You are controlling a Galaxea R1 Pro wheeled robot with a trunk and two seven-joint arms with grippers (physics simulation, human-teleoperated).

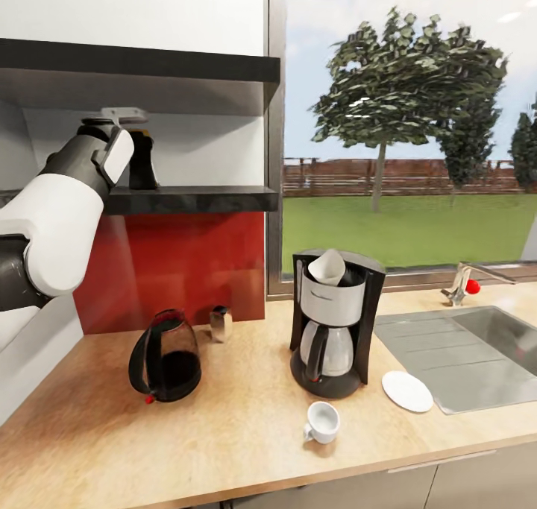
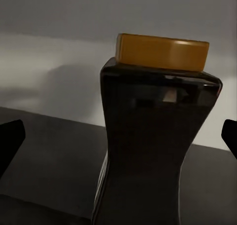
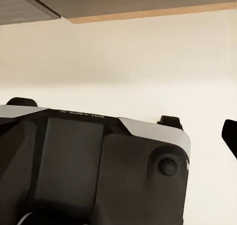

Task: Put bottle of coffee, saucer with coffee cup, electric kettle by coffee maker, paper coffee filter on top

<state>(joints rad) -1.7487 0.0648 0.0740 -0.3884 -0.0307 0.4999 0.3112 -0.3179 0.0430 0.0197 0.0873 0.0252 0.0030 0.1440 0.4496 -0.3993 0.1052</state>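
Close before the spread-open left gripper [image 2: 118, 136], the dark glossy waisted bottle of coffee [image 2: 153, 151] with 1 yellow-tan cap looks rigid, probably slippery, best pinched at its narrow waist.

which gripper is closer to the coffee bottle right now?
Left. The left gripper is up at the shelf, open, fingers either side of the coffee bottle. The right gripper's wrist camera looks at the robot's base, with no bottle near.

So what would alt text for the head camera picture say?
The robot's left arm reaches up to a dark bottle of coffee on a black kitchen shelf. Below, a wooden countertop holds a coffee maker, kettle, cup and saucer.
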